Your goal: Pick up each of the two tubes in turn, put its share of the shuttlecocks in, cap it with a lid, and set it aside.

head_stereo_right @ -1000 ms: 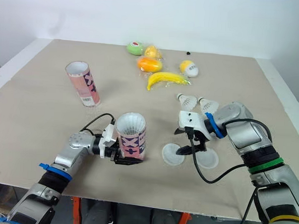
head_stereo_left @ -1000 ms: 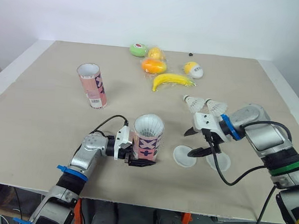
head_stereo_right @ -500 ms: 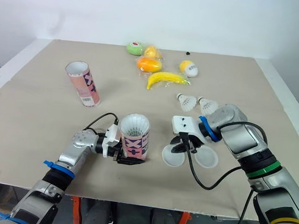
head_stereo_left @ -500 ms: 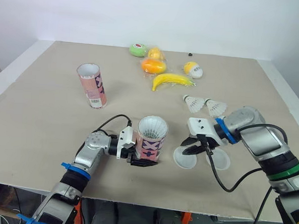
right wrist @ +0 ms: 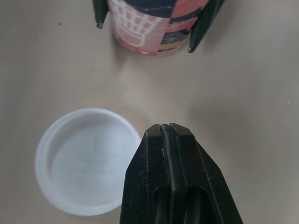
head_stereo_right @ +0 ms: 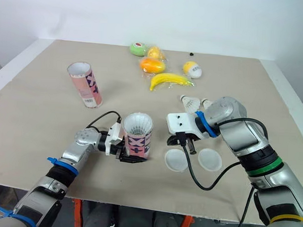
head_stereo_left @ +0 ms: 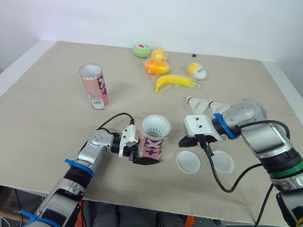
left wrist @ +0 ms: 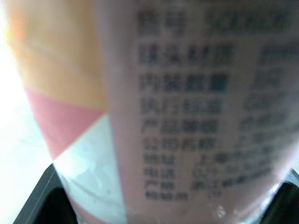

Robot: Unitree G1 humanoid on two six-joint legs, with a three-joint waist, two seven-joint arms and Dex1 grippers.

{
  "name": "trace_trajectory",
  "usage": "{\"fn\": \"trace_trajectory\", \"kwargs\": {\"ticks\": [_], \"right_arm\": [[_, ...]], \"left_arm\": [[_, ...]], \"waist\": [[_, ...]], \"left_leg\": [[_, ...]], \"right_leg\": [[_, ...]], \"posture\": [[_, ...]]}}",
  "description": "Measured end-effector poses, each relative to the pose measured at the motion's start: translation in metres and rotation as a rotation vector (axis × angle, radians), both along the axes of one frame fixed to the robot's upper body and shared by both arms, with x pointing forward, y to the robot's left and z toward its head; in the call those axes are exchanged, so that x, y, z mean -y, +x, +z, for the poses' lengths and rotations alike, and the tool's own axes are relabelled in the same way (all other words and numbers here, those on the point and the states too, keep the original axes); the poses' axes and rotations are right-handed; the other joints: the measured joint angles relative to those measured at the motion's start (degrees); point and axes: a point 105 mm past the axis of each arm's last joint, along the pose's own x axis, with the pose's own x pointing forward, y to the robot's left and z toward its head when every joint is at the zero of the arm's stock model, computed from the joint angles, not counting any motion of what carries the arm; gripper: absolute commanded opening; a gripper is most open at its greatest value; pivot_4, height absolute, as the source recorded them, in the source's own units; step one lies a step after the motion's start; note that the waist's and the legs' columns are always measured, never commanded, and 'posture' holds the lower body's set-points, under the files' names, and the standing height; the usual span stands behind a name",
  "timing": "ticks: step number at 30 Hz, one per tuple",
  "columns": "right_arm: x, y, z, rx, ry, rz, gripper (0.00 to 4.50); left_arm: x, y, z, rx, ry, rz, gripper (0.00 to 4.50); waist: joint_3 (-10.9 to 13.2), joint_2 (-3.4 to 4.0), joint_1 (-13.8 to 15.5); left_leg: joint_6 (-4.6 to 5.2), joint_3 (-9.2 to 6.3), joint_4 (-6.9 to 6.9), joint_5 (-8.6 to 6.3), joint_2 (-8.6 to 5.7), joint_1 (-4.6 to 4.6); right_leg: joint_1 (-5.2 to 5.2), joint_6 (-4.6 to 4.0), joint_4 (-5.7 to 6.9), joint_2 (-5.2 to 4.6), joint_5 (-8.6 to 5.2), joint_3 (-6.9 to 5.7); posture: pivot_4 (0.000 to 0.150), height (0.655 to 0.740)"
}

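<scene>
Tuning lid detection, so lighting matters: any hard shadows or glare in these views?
Left eye view: even light, only a soft shadow by the far tube; the left lid shows no glare. Left wrist view: the table beside the held tube is washed out bright. Right wrist view: that lid evenly lit, no hard shadow.

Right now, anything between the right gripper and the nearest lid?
Nothing visible. The right gripper, fingers shut, is close beside the lid, with bare table between; the tube stands clear beyond.
</scene>
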Motion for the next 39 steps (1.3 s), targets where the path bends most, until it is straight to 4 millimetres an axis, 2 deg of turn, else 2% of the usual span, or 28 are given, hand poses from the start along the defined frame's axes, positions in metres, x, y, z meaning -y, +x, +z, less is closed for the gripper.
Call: {"fn": "trace_trajectory", "kwargs": {"ticks": [2,3,5,7,8,9,12,16,23,30,34,38,39], "right_arm": [[0.006,-0.004,0.007,-0.006,0.037,-0.032,0.05],[0.008,-0.005,0.013,-0.004,0.074,-0.053,0.33],[0.011,-0.007,0.026,0.007,0.119,-0.086,0.94],[0.016,-0.012,0.038,0.029,0.137,-0.113,1.84],[0.019,-0.015,0.042,0.035,0.138,-0.125,2.1],[0.021,-0.018,0.043,0.032,0.138,-0.142,2.71],[0.025,-0.027,0.027,-0.034,0.121,-0.173,2.71],[0.027,-0.024,0.009,-0.052,0.073,-0.219,2.71],[0.03,-0.016,-0.005,-0.069,0.045,-0.277,2.71],[0.024,-0.019,-0.023,-0.119,-0.021,-0.213,2.71],[0.023,-0.011,-0.026,-0.099,-0.063,-0.179,2.71],[0.028,-0.004,-0.03,-0.081,-0.103,-0.172,1.47],[0.026,-0.004,-0.031,-0.076,-0.105,-0.162,0.91]], "left_arm": [[0.001,0.0,-0.001,-0.001,-0.001,-0.004,3.39],[0.003,0.001,0.0,0.004,0.0,-0.013,3.39],[0.009,0.002,-0.001,0.0,-0.003,-0.029,3.39],[0.015,0.003,-0.001,-0.001,-0.008,-0.044,3.39],[0.018,0.003,-0.001,-0.002,-0.01,-0.053,3.39],[0.02,0.003,-0.001,0.002,-0.011,-0.064,3.39],[0.027,0.004,-0.002,0.017,-0.006,-0.081,3.39],[0.033,0.005,-0.002,0.032,-0.005,-0.094,3.39],[0.033,0.003,-0.004,0.059,-0.004,-0.106,3.39],[0.028,0.004,-0.005,0.067,-0.029,-0.064,3.39],[0.023,0.005,-0.006,0.004,-0.048,-0.026,3.39],[0.014,-0.001,-0.01,-0.059,-0.032,-0.033,3.39],[0.013,-0.003,-0.012,-0.066,-0.022,-0.04,3.39]], "waist": [[0.0,0.0,0.01],[0.0,0.0,-0.02],[-0.01,0.02,0.02],[-0.01,0.02,0.05],[-0.02,0.0,0.05],[-0.05,-0.02,0.0],[-0.07,-0.02,-0.06],[-0.1,0.02,-0.15],[-0.13,0.03,-0.14],[-0.16,0.09,-0.25],[-0.26,0.17,-0.55],[-0.38,0.33,-0.62],[-0.44,0.41,-0.7]], "left_leg": [[0.0,0.01,0.02,-0.01,-0.03,0.0],[0.0,0.0,0.02,0.0,-0.02,0.0],[0.0,-0.02,0.04,0.0,-0.03,0.01],[0.0,-0.02,0.07,0.0,-0.03,0.0],[0.0,-0.03,0.07,0.0,-0.04,0.0],[0.02,-0.02,0.07,-0.02,-0.04,0.01],[0.02,-0.04,0.06,-0.02,-0.04,0.01],[0.02,-0.03,0.1,-0.01,-0.05,0.01],[0.02,-0.04,0.11,-0.01,-0.06,0.01],[0.02,-0.04,0.1,-0.01,-0.05,0.06],[0.02,-0.02,0.1,-0.01,-0.03,0.14],[0.02,-0.02,-0.03,-0.01,0.0,0.24],[0.02,-0.02,-0.09,-0.01,0.02,0.29]], "right_leg": [[0.02,0.02,-0.01,-0.04,0.0,0.01],[0.01,0.01,-0.01,-0.04,0.02,0.01],[0.03,0.02,0.0,-0.03,0.04,0.0],[0.04,0.03,-0.01,-0.04,0.04,0.0],[0.06,0.04,-0.02,-0.04,0.03,0.0],[0.07,0.04,-0.03,-0.05,0.03,0.0],[0.06,0.03,-0.03,-0.04,0.03,0.0],[0.05,0.07,-0.03,-0.05,0.07,0.01],[0.07,0.07,-0.03,-0.06,0.07,0.01],[0.09,0.07,-0.03,-0.04,0.08,0.01],[0.09,0.08,-0.03,-0.04,0.07,0.02],[0.1,-0.03,-0.03,0.01,0.02,0.01],[0.1,-0.09,-0.03,0.04,0.02,0.02]], "posture": [[0.15,0.6946],[0.15,0.6946],[0.15,0.6946],[0.15,0.6946],[0.15,0.6946],[0.15,0.6946],[0.15,0.6946],[0.15,0.6946],[0.15,0.6946],[0.15,0.6946],[0.15,0.6946],[0.15,0.6946],[0.15,0.6946]]}}
